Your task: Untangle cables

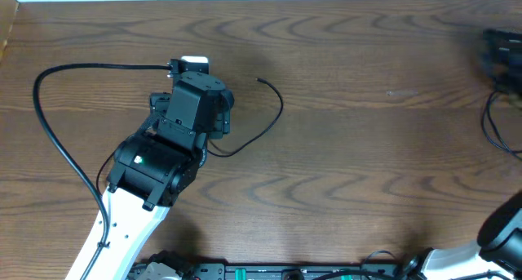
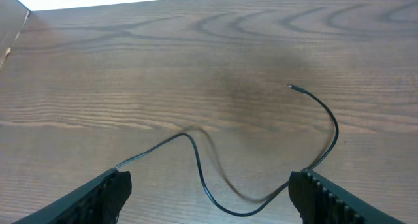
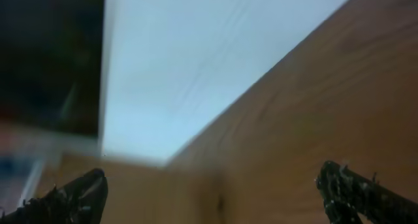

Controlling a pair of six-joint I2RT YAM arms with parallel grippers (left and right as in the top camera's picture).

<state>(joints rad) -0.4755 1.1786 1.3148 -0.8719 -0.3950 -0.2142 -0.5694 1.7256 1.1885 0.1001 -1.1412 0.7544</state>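
Currently left gripper [image 2: 209,179] fingers wide apart, gripping nothing. Thin black flexible cable [image 2: 336,134] lies loose on brown wood-grain table [image 2: 98,67], curving between them. Right gripper [image 3: 209,185] fully spread, empty; view blurred.

Left gripper [image 2: 210,183], right gripper [image 3: 212,174]: jaws seemingly wide.

- Overhead view: even, soft light, sharp.
- Left wrist view: clear; the cable [image 2: 336,127] throws a faint, smeared shadow on the table [image 2: 98,74].
- Right wrist view: strongly blurred, with a bright pale patch.
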